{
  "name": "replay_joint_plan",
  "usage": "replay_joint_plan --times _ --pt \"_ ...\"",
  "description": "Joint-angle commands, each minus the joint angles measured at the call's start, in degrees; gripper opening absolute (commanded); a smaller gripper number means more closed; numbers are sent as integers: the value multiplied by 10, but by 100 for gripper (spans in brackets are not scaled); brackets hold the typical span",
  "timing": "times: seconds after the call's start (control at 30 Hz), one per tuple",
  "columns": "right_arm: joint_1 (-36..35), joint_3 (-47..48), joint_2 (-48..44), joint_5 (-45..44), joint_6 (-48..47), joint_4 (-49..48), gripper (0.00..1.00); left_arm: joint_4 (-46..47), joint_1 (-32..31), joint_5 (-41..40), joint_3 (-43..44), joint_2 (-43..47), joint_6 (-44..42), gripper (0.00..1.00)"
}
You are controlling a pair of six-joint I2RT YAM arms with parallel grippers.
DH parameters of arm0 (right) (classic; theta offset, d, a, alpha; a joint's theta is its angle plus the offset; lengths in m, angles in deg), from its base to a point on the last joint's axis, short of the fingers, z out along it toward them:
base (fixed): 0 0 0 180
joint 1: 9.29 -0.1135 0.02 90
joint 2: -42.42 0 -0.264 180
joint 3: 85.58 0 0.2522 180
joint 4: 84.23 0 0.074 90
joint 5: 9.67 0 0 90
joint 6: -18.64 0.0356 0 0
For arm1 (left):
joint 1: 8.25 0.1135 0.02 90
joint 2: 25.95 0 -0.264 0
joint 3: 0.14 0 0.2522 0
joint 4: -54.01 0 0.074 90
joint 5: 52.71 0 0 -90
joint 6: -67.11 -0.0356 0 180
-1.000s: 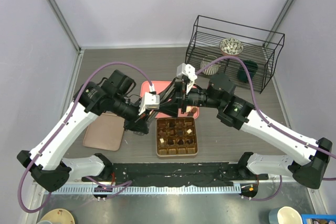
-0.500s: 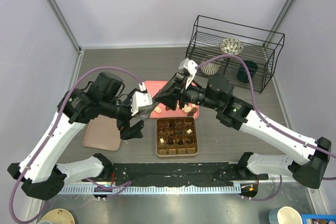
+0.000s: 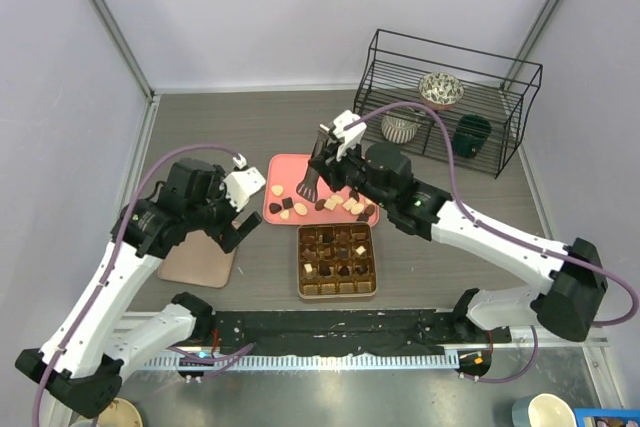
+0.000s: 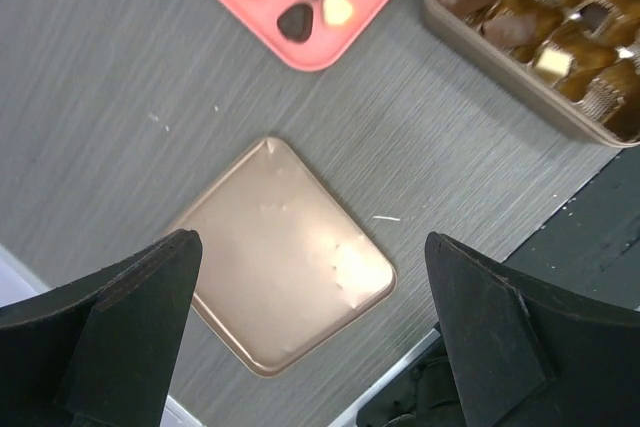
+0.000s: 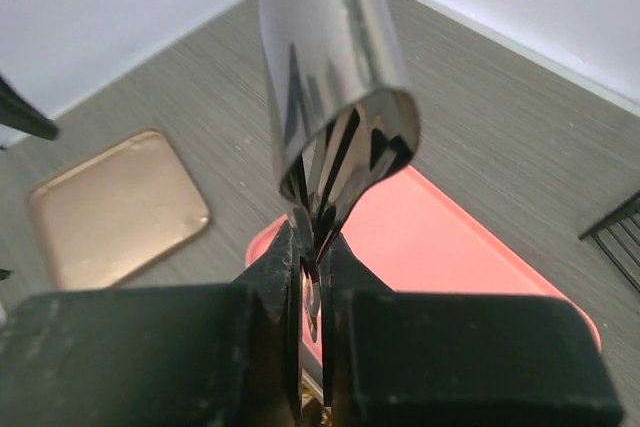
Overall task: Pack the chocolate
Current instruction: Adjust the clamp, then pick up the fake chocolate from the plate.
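Note:
Loose chocolate (image 3: 300,209) in dark, brown and cream pieces lies along the near edge of the flat pink tray (image 3: 285,172); more fills the gold-brown gridded box (image 3: 338,259) in front of it. My right gripper (image 3: 322,159) hovers over the tray's back part, shut on a thin shiny metal tool (image 5: 330,77) that sticks out past its fingers. In the left wrist view, some candies (image 4: 300,22) and the box (image 4: 540,17) show at the top. My left gripper (image 3: 243,219) is open and empty, above the table left of the tray.
A flat gold-brown lid (image 3: 195,257) lies on the table under my left gripper (image 4: 310,242). A black wire rack (image 3: 450,97) holding bowls and a dark cup stands at the back right. A black strip runs along the near table edge.
My left gripper opened wide and drew back left, away from the box. My right gripper shut on the metal tool and swung back over the pink tray, uncovering the candies.

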Motion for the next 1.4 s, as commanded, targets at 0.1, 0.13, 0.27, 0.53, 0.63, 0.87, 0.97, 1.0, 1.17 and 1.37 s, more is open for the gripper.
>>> replay_joint_plan --times 0.1,0.13,0.27,0.53,0.63,0.87,0.97,1.0,1.17,1.37 --pt "0 -36 61 -78 -48 -178 1 107 53 -35 -81 17 28 100" --pt "0 -37 80 -82 -51 -192 1 125 65 -33 -84 15 33 100" --pt "-4 -32 129 -97 -51 -263 1 159 147 9 -89 -6 56 100" --pt "-35 -26 220 -149 -79 -378 4 151 286 129 -80 -73 41 100" --pt "-47 -26 243 -165 -87 -407 13 159 286 131 -96 -61 29 100" --pt "-61 -32 260 -185 -81 -429 22 150 286 134 -102 -46 17 100" --pt "-65 -39 263 -195 -79 -445 29 147 286 135 -100 -45 14 100" --pt "-66 -40 264 -200 -78 -449 31 149 286 135 -100 -46 13 100" --pt "-74 -42 273 -210 -72 -453 38 144 286 134 -99 -44 7 100" --pt "-76 -47 283 -219 -66 -467 40 143 286 133 -104 -38 -1 100"
